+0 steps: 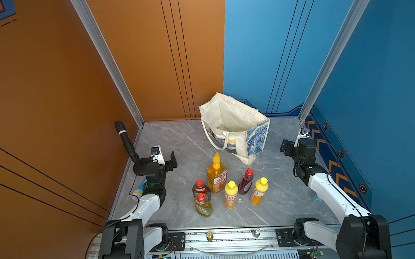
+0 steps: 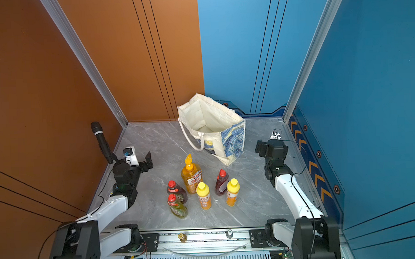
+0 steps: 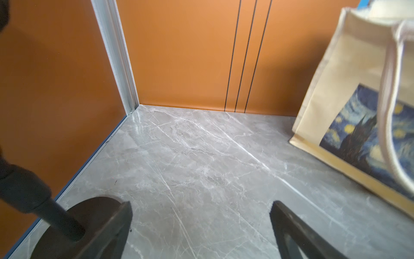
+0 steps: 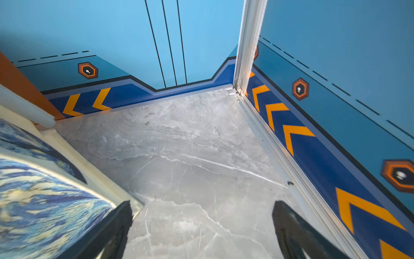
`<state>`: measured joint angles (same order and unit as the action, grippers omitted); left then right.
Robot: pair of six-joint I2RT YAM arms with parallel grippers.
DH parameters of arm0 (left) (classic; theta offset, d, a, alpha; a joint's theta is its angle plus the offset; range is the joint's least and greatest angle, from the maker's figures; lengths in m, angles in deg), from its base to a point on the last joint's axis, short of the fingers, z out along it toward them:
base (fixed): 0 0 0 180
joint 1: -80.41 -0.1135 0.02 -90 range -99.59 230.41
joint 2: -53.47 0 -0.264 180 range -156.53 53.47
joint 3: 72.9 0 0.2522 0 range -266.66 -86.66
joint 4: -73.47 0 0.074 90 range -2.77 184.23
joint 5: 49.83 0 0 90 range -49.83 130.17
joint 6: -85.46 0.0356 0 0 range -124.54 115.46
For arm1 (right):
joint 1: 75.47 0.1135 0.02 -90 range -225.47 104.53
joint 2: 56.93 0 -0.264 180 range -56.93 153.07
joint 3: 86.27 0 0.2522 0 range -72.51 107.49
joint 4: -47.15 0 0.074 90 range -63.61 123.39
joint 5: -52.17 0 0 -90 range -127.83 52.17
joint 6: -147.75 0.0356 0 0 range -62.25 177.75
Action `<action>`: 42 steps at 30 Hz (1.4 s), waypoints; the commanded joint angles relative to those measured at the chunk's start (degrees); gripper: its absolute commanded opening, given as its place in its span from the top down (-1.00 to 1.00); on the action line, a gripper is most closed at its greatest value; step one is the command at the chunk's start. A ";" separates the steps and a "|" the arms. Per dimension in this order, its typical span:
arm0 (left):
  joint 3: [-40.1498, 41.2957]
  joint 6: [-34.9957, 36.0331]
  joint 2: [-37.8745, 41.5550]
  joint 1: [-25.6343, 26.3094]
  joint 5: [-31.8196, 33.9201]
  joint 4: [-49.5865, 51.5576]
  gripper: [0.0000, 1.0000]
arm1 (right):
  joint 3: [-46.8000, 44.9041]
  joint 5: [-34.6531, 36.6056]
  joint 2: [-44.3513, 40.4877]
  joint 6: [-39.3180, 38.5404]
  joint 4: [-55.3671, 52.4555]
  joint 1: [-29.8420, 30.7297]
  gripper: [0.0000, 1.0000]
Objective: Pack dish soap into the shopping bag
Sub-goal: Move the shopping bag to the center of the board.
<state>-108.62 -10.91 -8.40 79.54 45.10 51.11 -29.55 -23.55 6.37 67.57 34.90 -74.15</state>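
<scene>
Grey marble-patterned surface (image 1: 178,140), orange wall (image 1: 46,93) at its left edge, blue wall (image 1: 377,57) at its right, aluminium posts (image 1: 108,60) at both far corners, orange chevrons (image 4: 295,130) along the blue wall's base.

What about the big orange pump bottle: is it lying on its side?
No, in a top view the orange pump bottle stands upright on the grey table.

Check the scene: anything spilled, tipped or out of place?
No spill, nothing tipped: the six soap bottles stand upright, and the shopping bag is open. One oddity: the black microphone on its stand crowds the open left gripper.
</scene>
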 commanded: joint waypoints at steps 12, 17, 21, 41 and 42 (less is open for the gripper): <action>-32.48 -28.15 -4.31 8.06 -2.32 38.20 -0.95 | 34.35 2.17 6.42 9.09 -44.08 11.11 -0.89; -45.37 -27.16 -13.72 15.01 -2.17 44.07 -0.95 | 45.84 4.38 15.33 7.49 -48.35 17.39 -0.91; -53.30 -27.44 -20.84 18.61 -2.36 47.37 -0.95 | 52.40 2.58 21.58 7.40 -49.62 17.93 -0.92; -73.58 -27.88 -43.55 21.77 -10.72 56.77 -0.22 | 79.79 -13.40 46.74 5.07 -59.57 11.93 -0.57; -73.58 -27.74 -43.60 22.12 -11.40 56.76 -0.06 | 79.78 -13.24 47.07 4.71 -60.02 12.11 -0.51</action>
<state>-180.46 -38.89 -51.46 100.59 37.03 106.43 48.57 -34.61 52.08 73.63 -20.61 -62.68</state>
